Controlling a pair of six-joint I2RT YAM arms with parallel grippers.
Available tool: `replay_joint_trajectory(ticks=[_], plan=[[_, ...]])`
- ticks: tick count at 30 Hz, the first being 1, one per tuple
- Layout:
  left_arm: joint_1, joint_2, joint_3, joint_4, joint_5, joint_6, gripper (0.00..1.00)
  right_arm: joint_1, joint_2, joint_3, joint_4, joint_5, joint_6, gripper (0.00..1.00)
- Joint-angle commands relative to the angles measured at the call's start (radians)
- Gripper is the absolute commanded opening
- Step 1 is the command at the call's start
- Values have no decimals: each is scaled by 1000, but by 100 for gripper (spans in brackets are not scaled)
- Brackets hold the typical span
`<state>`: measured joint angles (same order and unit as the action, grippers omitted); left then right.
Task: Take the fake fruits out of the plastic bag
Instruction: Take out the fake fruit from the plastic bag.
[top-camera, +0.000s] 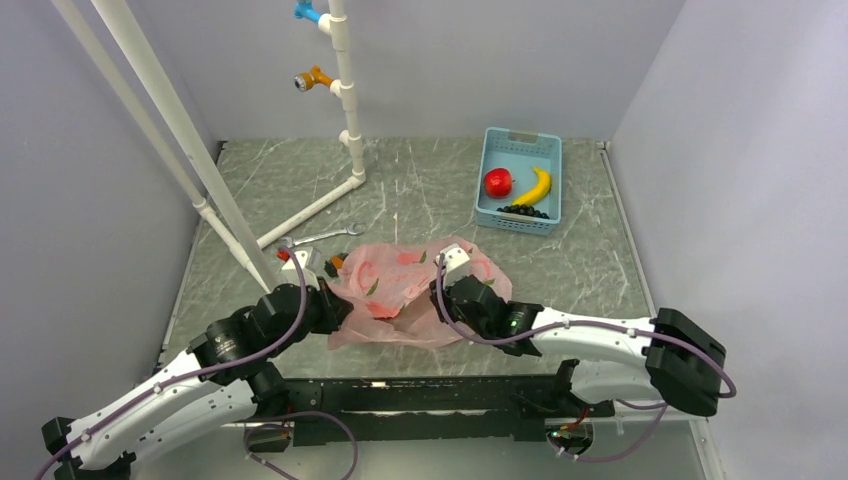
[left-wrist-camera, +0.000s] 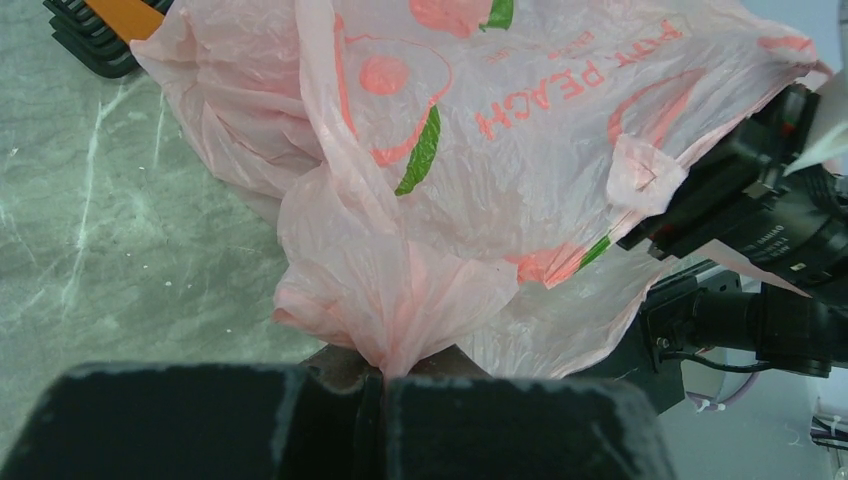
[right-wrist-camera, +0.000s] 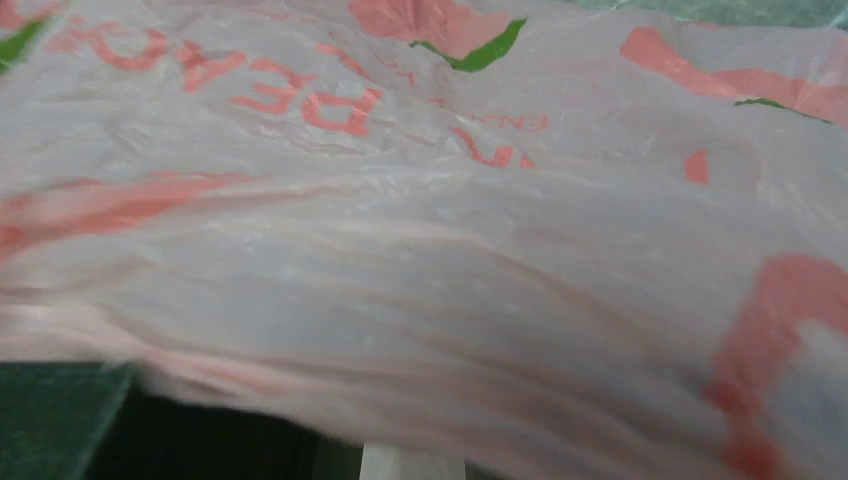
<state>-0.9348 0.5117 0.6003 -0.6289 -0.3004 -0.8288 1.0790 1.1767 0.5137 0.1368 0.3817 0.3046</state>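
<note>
In the top external view, locate the plastic bag (top-camera: 405, 290) lying crumpled on the table (top-camera: 420, 190) near its front edge, between the two arms. The left pincer (top-camera: 338, 308) meets the bag's left edge and the right pincer (top-camera: 446, 290) presses against its right side. Note that nothing inside the bag can be made out through the film. Behind the bag and to its right stands a blue basket (top-camera: 520, 143) holding one red fake fruit (top-camera: 498, 182), a banana (top-camera: 536, 186) and a black grape bunch (top-camera: 524, 210). A wrench (top-camera: 325, 236) lies just behind the bag, beside a white pipe frame (top-camera: 345, 100). In the left wrist view, confirm that the left pincer (left-wrist-camera: 383, 390) is clenched on a gathered twist of the bag (left-wrist-camera: 480, 150), the film rising from between the closed fingers (left-wrist-camera: 200, 420). The right arm's black wrist (left-wrist-camera: 770, 240) touches the bag on the right of that view. In the right wrist view, the bag (right-wrist-camera: 420, 250) fills almost the whole picture, blurred and very close. The right pincer's fingers are hidden behind the film, so you cannot tell whether it is released or grasping.
</note>
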Motion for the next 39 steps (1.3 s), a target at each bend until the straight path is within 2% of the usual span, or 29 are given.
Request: replay_joint_trajectory(ticks=[1,5,10,15,22,26,30,34,39], plan=[[1,-10,1,47,11,10,0,10,49,73,-2,59,34,36],[2,-17,-2,46,15,11,0,14,110,115,-11,103,28,41],[2,-28,-5,42,9,13,0,21,237,228,-126,224,78,45],[2,-20,2,34,7,16,0,22,304,258,-193,304,114,50],[2,-7,-2,35,12,15,0,22,361,281,-297,412,194,65],[2,-4,-4,41,11,14,0,22,375,291,-349,440,243,64],[2,-2,-6,43,14,12,0,28,367,298,-364,479,225,73],[2,-7,-15,49,16,10,0,62,320,305,-307,502,127,79],[2,-7,-12,45,15,9,0,74,303,337,-398,561,194,78]])
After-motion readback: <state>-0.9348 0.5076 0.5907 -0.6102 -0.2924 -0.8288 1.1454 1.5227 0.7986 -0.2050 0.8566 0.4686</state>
